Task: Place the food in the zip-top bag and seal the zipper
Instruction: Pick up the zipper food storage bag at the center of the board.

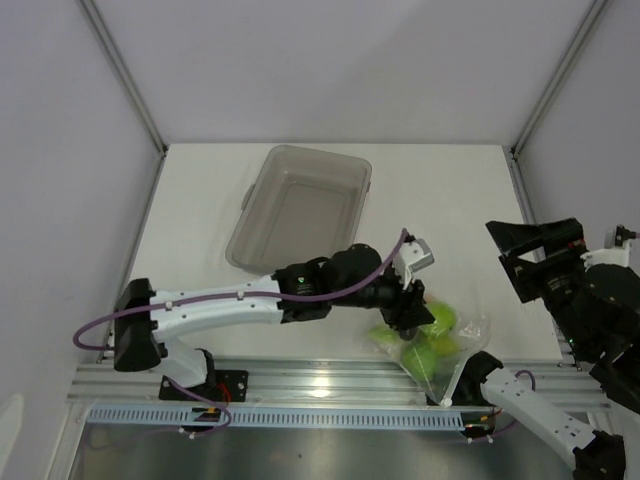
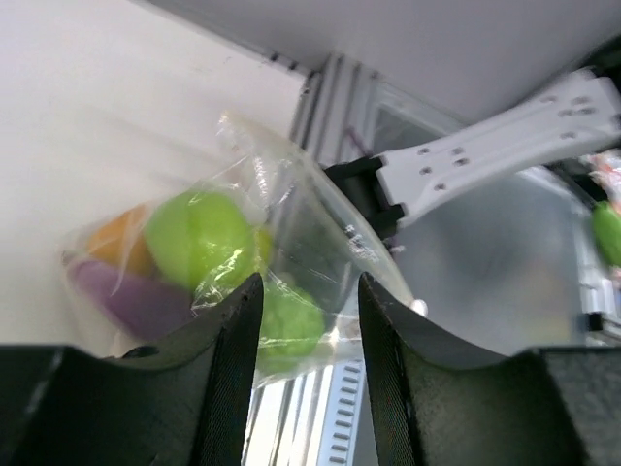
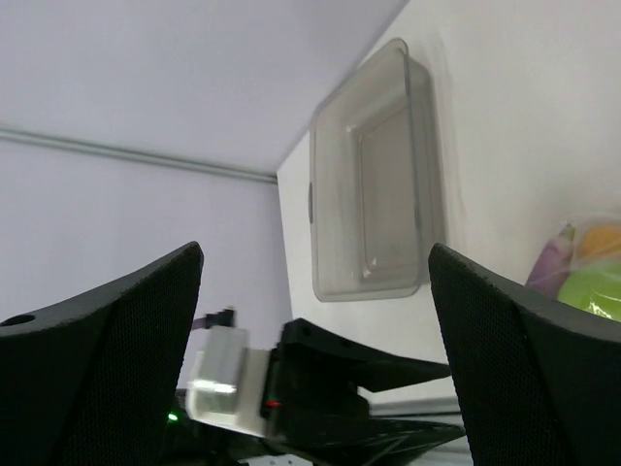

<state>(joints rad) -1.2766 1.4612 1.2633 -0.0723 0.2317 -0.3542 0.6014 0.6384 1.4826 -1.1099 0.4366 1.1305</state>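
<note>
Just beyond left fingers (image 2: 231, 374): zip-top bag (image 2: 296, 218)

Zip-top bag (image 2: 291, 209): thin clear plastic film, crinkled and glossy, over smooth, softly shiny plastic food (image 2: 194, 238). Tray (image 1: 300, 215) beyond the bag: grey translucent rigid plastic, smooth; desk (image 1: 190, 240) beneath the bag: matt white. Fingers (image 2: 233, 388): matt black, finely ribbed faces; rail (image 1: 320, 375) beside the bag: bare brushed metal.
</note>
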